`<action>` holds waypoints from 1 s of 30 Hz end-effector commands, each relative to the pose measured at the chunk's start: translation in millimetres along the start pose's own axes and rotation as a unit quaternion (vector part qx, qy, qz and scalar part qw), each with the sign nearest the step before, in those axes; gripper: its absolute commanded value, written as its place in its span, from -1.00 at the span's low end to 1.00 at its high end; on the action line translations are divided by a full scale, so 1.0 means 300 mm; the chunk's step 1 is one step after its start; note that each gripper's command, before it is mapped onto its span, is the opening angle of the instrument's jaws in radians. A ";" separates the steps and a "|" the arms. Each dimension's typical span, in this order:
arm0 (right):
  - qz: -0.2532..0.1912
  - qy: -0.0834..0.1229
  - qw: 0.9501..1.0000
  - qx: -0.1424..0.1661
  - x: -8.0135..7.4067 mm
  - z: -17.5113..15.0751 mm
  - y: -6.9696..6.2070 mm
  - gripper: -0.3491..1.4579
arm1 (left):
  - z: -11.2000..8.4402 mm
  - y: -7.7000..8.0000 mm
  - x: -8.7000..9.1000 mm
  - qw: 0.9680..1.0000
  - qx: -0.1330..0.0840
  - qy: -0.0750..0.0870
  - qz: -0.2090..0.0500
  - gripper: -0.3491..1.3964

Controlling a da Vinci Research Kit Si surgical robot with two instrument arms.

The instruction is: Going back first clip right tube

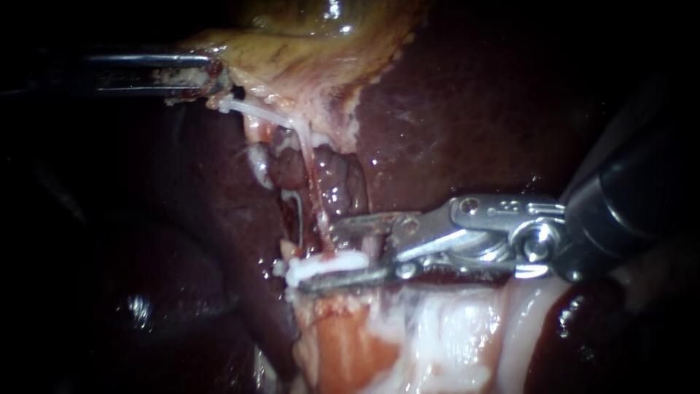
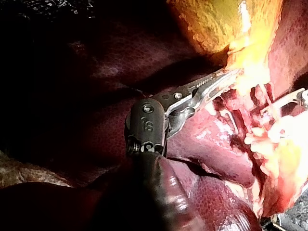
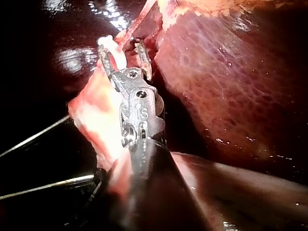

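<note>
White clip (image 1: 326, 265) rests against right instrument's (image 1: 321, 253) lower jaw; jaws gape, gripping nothing. Left instrument (image 1: 211, 79) clamps gallbladder (image 1: 292, 66).

the liver (image 1: 467, 109) carries everything here: dark red, wet and glistening, it fills most of the endoscope view. the yellowish gallbladder (image 1: 306, 44) lies on its upper part. a pale, pink-white mass of tissue (image 1: 408, 335) lies on its lower part, between dark lobes.
</note>
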 end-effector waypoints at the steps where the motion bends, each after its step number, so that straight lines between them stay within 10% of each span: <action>1: -0.007 0.001 1.000 -0.002 0.0001 -0.002 0.0005 -0.06 | 0.0000 0.0000 0.0000 1.000 0.000 0.000 0.000 -1.00; 12: -0.092 0.004 0.996 -0.001 0.0011 -0.028 0.0035 -0.06 | -0.0007 -0.0001 0.0000 1.000 -0.001 0.000 0.000 -1.00; 30: -0.102 -0.009 0.995 -0.003 -0.0003 -0.044 0.0014 -0.06 | 0.0072 -0.0029 -0.0051 1.000 0.005 0.003 0.005 -1.00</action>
